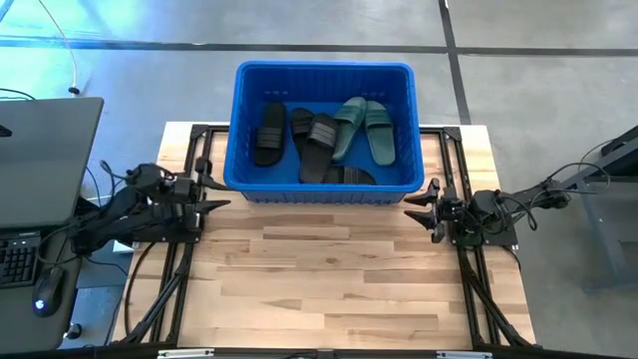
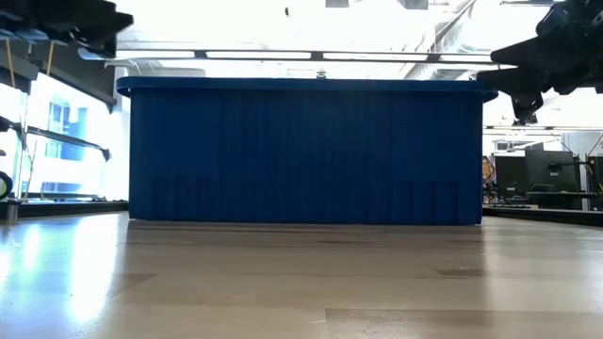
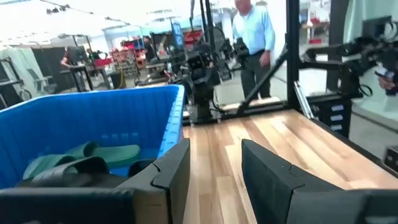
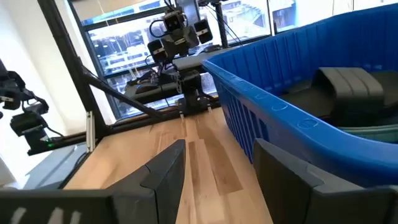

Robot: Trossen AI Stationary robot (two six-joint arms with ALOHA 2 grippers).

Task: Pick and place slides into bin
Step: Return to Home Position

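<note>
Table (image 1: 339, 289) (pale wood planks) bears bin (image 1: 324, 68); person (image 3: 252, 31) beyond

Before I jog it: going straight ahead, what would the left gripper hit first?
Likely the right gripper, across the table. The bin wall runs close beside the left gripper, so it might graze that first.

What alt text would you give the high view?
Seen from above, a blue bin at the far side of a wooden table holds black slides and green slides. The left pincer and the right pincer are open and empty, one beside each near corner of the bin.
</note>
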